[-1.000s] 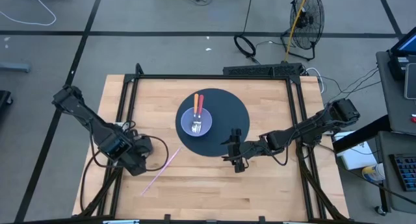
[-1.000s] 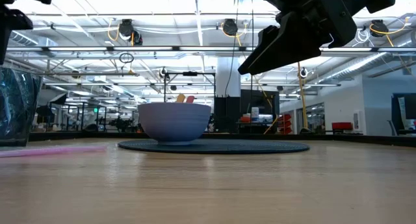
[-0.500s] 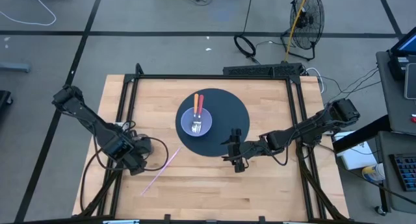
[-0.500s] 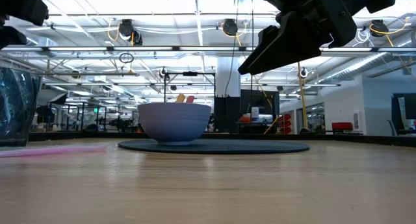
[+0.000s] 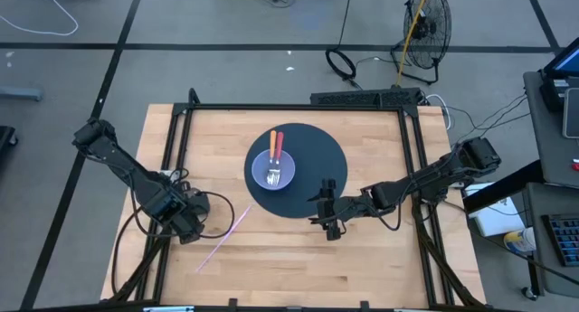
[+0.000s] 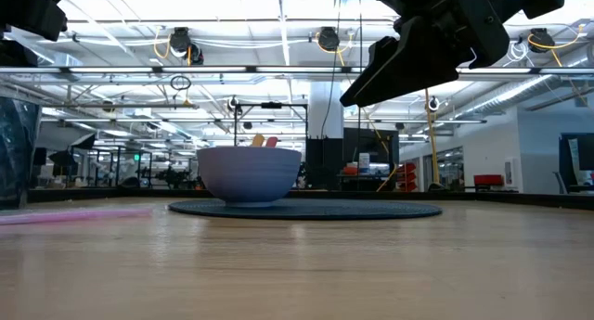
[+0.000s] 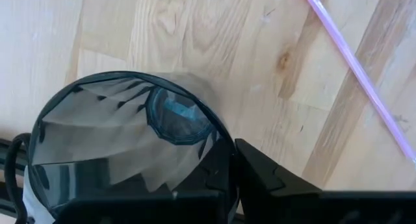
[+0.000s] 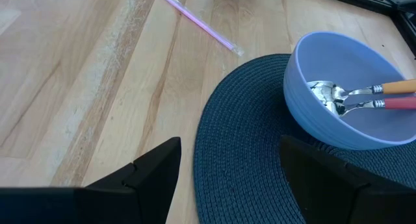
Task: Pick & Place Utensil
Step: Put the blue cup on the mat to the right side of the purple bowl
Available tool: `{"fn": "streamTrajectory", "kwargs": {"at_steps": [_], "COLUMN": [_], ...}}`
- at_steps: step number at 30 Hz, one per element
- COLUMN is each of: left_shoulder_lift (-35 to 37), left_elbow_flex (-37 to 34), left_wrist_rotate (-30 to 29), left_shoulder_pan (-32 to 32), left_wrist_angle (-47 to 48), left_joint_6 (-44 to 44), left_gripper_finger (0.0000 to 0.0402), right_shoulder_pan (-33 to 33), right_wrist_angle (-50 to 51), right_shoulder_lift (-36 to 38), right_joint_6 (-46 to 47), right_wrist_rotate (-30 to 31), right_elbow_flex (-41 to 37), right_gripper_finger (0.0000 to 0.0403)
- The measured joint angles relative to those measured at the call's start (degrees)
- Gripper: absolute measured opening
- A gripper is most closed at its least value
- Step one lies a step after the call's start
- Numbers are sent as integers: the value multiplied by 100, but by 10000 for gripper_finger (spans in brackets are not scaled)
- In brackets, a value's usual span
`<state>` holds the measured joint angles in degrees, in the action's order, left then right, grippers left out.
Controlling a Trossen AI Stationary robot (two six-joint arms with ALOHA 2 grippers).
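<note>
Pinching together, my left fingers are clenched on the wall of the clear cup: one finger shows through the clear wall, the other lies outside it. The cup stands on the bare wood of the desk, near its left edge and to the left of the placemat.

Just beyond the cup lies the pink straw, flat on the desk at a slant, touching neither the cup nor my fingers. From above, it runs from the front of the desk up toward the mat's near left edge, its far end stopping just short of the weave.

My right fingers are spread wide and grasping nothing. They hang above the desk at the front right edge of the round dark placemat, pointing toward the left.

Farther on, the blue bowl sits on the mat, a little left of the mat's middle. Two metal utensils lie inside it side by side, heads down in the bowl, one with an orange handle and one with a red handle, both handles resting over the far rim.

Past the desk's back edge, a fan stands on the floor among loose cables.
</note>
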<state>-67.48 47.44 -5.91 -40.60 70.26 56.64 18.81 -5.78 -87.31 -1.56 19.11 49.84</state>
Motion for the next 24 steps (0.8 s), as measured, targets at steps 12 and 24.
{"fn": "streamTrajectory", "kwargs": {"at_steps": [12, 24], "left_shoulder_lift": [-4, -31], "left_elbow_flex": [254, 891], "left_wrist_rotate": [-365, -1343], "left_shoulder_pan": [7, 444], "left_wrist_angle": [-4, -1662], "left_joint_6": [-323, -2302], "left_gripper_finger": [7, 7], "right_shoulder_pan": [-2, -2], "right_wrist_angle": [0, -4], "right_shoulder_lift": [0, 0], "right_joint_6": [-55, -64], "right_wrist_rotate": [1, 2], "right_elbow_flex": [0, 0], "right_gripper_finger": [254, 254]}}
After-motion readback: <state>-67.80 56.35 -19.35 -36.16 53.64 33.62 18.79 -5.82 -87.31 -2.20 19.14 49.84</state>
